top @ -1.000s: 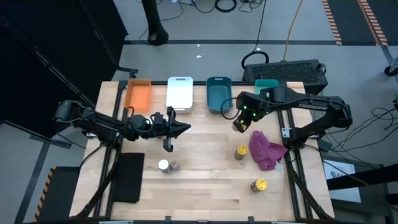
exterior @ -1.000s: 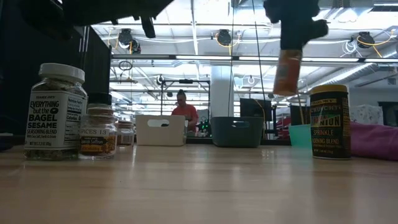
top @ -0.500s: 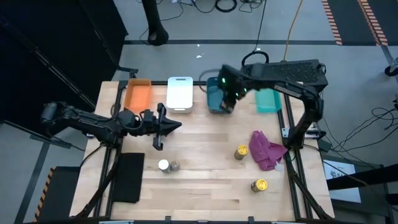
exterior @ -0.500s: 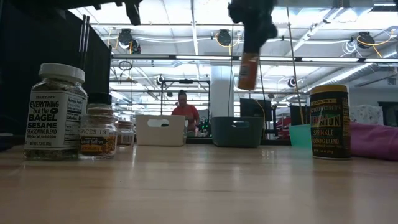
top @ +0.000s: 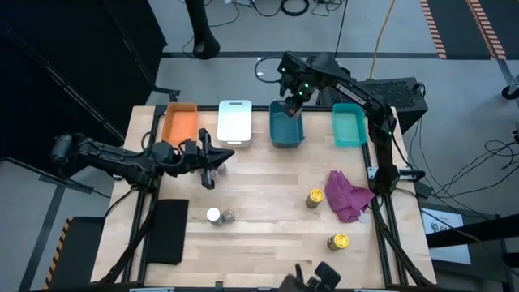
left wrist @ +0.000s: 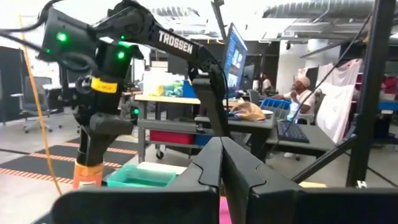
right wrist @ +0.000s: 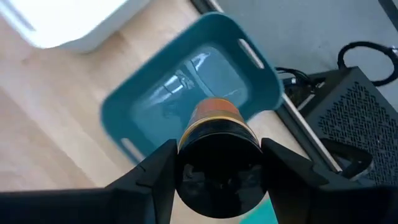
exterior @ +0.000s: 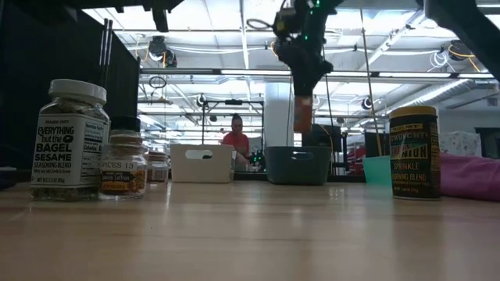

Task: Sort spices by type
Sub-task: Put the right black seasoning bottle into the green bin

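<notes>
A light wooden tabletop [top: 259,235] carries four bins along its far edge: orange [top: 180,122], white [top: 234,121], blue [top: 285,125] and teal [top: 349,126]. A magenta cloth [top: 347,195] lies crumpled near the right side.

The right arm reaches across to the blue bin, its right end effector [top: 293,104] clamped on a spice jar [right wrist: 216,158] with an orange band and a dark cap. The jar hangs upright above the bin's open mouth, long axis vertical, clear of the bin's rim in the low view. The left end effector [top: 217,159] hovers over the tabletop in front of the white bin, fingers pressed together with nothing between them.

Five more jars stand upright on the tabletop. The white-lidded jar [exterior: 69,140], labelled as a bagel sesame blend, is clear-walled with speckled contents; touching or just beside it stands a shorter dark-lidded jar [exterior: 123,167] with an orange label. A tall dark canister with a yellow top [exterior: 414,152] stands just beside the cloth, and a second yellow-topped jar [top: 338,242] stands nearer the front edge.
</notes>
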Controlling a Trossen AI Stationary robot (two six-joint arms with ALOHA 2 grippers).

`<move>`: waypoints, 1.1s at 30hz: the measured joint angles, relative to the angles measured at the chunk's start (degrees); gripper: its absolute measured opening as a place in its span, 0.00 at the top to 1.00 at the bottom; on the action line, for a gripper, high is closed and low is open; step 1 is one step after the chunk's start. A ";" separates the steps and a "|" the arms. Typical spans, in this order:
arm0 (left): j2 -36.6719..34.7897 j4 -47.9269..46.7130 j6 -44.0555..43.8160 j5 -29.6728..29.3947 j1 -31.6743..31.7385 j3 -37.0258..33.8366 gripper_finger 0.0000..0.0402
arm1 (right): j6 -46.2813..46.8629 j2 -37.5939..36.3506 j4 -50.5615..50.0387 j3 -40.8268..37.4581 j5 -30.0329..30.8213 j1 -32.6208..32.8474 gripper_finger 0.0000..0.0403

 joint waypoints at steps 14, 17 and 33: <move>0.02 -0.20 1.42 -0.25 0.96 0.00 0.97 | -3.01 1.47 4.10 0.09 -4.84 -6.98 0.56; 0.02 0.04 1.47 -0.31 1.48 0.00 0.97 | -3.86 2.59 5.57 0.20 -5.71 -5.73 0.56; 0.02 -1.34 0.99 -0.19 3.69 0.00 0.97 | -7.95 11.26 6.52 0.00 -7.55 -4.30 0.56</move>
